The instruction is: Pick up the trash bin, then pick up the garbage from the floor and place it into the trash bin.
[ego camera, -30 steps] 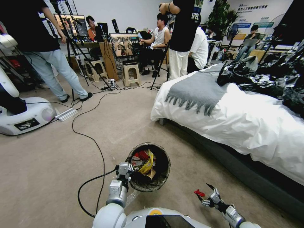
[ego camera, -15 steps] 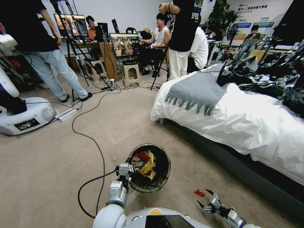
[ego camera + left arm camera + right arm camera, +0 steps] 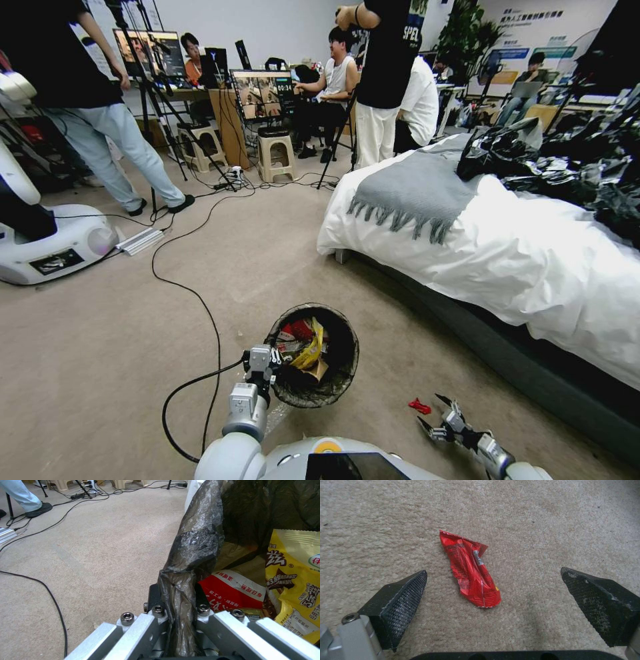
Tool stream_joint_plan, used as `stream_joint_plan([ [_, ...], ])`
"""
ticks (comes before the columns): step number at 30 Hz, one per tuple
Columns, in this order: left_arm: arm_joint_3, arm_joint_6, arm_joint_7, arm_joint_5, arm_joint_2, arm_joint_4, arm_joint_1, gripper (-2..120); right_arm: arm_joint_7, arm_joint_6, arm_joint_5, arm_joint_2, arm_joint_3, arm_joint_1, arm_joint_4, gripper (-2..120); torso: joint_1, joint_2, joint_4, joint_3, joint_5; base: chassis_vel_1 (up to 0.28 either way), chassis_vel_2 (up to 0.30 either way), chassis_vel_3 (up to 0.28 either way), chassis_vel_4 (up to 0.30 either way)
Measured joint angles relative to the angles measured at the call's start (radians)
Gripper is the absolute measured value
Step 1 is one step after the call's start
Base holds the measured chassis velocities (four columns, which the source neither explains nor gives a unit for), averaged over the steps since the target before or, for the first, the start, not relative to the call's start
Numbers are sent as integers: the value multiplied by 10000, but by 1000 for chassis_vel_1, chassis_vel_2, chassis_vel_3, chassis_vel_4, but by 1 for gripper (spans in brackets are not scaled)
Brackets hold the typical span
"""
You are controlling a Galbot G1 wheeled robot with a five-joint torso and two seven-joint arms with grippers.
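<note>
Since a second ago my right gripper (image 3: pixel 432 411) has come down, open, toward the red wrapper (image 3: pixel 419 406); the wrapper still lies on the beige carpet (image 3: pixel 100 347), just ahead of my fingertips. The trash bin (image 3: pixel 313 353) has not shifted.

Left side: my left gripper (image 3: pixel 272 357) is clamped on the near-left rim of the trash bin, fingers closed over the black bag liner (image 3: pixel 190 562) folded there. The bin stands upright on the carpet. Inside it lie a red-and-white wrapper (image 3: pixel 233 590), a yellow snack packet (image 3: pixel 293 580) and some brown paper.

Right side: my right gripper hangs low over the carpet with its fingers spread wide, holding nothing. The red wrapper (image 3: pixel 471 570) sits between the two black pads (image 3: pixel 403 600), touching neither. It is a crumpled strip, flat on the carpet, long axis running away from my palm, torn end farthest out, rounded end nearest me.
</note>
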Motion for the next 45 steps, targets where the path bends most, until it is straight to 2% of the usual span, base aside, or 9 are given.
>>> stream_joint_plan([
  [21, 5, -28, -6, 46, -10, 6, 88, 0, 341, -244, 66, 328, -440, 504, -368, 99, 0, 0, -2, 0, -7, 0, 0, 0, 0],
  [25, 10, -33, -7, 54, -51, 3, 88, 0, 394, -313, 100, 347, -529, 544, -412, 95, 0, 1, -1, 0, -9, 0, 0, 0, 0],
  [31, 10, -37, -12, 57, -56, -3, 91, 0, 378, -289, 104, 429, -597, 644, -688, 78, 0, 2, -5, 0, -10, 0, 0, 0, 0],
  [33, 10, -38, -13, 57, -59, -3, 92, 0, 365, -280, 104, 433, -603, 658, -719, 78, 0, 2, -6, -1, -9, 0, 0, 0, 0],
  [35, 21, -40, -14, 61, -71, -3, 103, 0, 333, -268, 104, 457, -623, 692, -780, 69, -1, 2, -4, 0, -9, 0, 0, 0, 0],
  [37, 23, -41, -14, 61, -72, -3, 104, 0, 331, -268, 105, 461, -626, 696, -784, 68, -1, 1, -4, -1, -8, 0, 0, 0, 0],
  [39, 25, -42, -15, 65, -77, -13, 108, 0, 302, -267, 102, 493, -643, 731, -832, 59, -1, 2, 1, 0, -5, 0, 0, 0, 0],
  [44, 18, -43, -17, 64, -70, -23, 111, 0, 276, -266, 101, 484, -649, 681, -834, 51, 0, 2, 2, -1, 1, 0, 0, 0, 0],
  [45, 14, -43, -17, 63, -68, -24, 109, 0, 260, -266, 100, 473, -649, 668, -830, 45, -1, 1, 4, -1, 3, 0, 0, 0, 0],
])
